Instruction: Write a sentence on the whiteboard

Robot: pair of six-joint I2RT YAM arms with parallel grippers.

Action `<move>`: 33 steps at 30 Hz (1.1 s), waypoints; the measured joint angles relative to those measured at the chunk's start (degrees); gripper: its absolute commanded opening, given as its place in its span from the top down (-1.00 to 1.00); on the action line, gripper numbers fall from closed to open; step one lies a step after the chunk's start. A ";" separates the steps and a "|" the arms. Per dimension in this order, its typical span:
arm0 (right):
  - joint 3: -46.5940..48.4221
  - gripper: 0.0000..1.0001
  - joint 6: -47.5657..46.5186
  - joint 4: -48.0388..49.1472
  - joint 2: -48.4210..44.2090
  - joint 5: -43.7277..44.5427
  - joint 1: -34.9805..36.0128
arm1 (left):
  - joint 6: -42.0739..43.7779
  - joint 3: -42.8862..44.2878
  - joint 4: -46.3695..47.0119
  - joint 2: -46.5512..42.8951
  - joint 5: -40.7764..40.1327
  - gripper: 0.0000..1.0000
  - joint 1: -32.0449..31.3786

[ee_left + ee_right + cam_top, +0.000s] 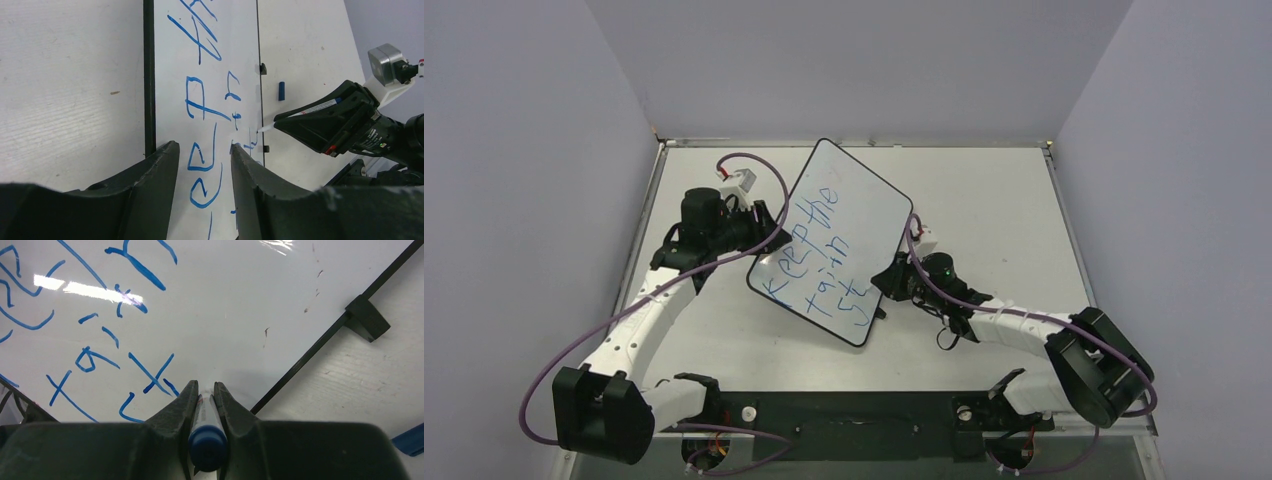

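The whiteboard (869, 205) lies slanted across the table, left of centre. The sentence (822, 252) in blue reads roughly "Keep the tain St" in slanted lines; parts of it show in the left wrist view (200, 105) and the right wrist view (100, 360). My right gripper (205, 386) is shut on a white marker pen with a blue end (207, 437). The pen's tip (261, 129) touches the board beside the last letters, near the board's near right rim. My left gripper (202, 147) sits over the board's left edge, jaws partly apart, with only the board's face between them.
A blue pen cap (281, 91) lies on the table just beyond the board's right rim; a blue piece also shows in the right wrist view (410, 440). The board's small black feet (367, 317) stick out from its rim. Grey walls enclose the table on three sides.
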 measured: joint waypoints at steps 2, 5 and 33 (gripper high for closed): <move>1.22 1.00 -0.28 -1.33 0.50 0.31 -0.63 | 0.04 0.04 -0.50 -0.33 -1.05 0.15 -0.02; 3.54 1.00 -0.94 -3.41 1.33 1.14 -1.22 | 0.26 0.87 -1.97 -1.22 -2.97 0.13 0.00; 9.07 1.00 -1.73 -9.88 -3.54 1.46 -1.60 | -0.15 0.11 -0.39 1.27 1.11 0.42 4.48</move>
